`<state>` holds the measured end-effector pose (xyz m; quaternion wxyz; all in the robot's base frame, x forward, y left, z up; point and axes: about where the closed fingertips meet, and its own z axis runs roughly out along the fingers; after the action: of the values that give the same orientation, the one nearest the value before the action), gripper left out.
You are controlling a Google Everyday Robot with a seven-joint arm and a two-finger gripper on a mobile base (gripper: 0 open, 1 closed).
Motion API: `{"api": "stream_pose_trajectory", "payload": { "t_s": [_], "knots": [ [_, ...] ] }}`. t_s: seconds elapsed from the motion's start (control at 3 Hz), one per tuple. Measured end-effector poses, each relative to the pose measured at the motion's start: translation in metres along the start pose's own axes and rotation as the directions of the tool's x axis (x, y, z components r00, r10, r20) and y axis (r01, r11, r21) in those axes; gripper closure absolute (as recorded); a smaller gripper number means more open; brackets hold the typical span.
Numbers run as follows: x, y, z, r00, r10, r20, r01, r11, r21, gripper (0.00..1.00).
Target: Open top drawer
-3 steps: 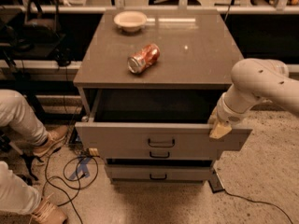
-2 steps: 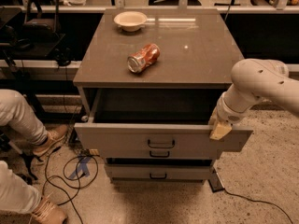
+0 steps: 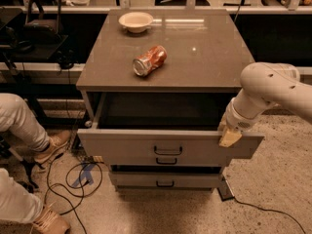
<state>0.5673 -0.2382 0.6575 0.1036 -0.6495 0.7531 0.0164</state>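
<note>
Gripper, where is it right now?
In the camera view, the gripper sits on the upper front edge of the pulled-out top drawer, near its right end.

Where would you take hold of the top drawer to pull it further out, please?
Probably the small black loop handle at the centre of the flat front of the top drawer, approached straight from the front. It stands proud of the panel, and a central pull should keep the drawer square. The gripper sits at the right end of the front's upper edge, an off-centre hold.
</note>
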Motion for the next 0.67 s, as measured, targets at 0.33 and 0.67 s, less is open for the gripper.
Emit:
{"api": "stream_pose_trajectory", "payload": {
  "t_s": [0.33, 0.67],
  "knots": [
    [0.0, 0.001, 0.001, 1.0, -0.001, 0.0, 0.001, 1.0, -0.003, 0.16],
    [0.0, 0.011, 0.005, 0.999, -0.039, -0.022, 0.039, 0.9989, -0.027, 0.0]
  ]
}}
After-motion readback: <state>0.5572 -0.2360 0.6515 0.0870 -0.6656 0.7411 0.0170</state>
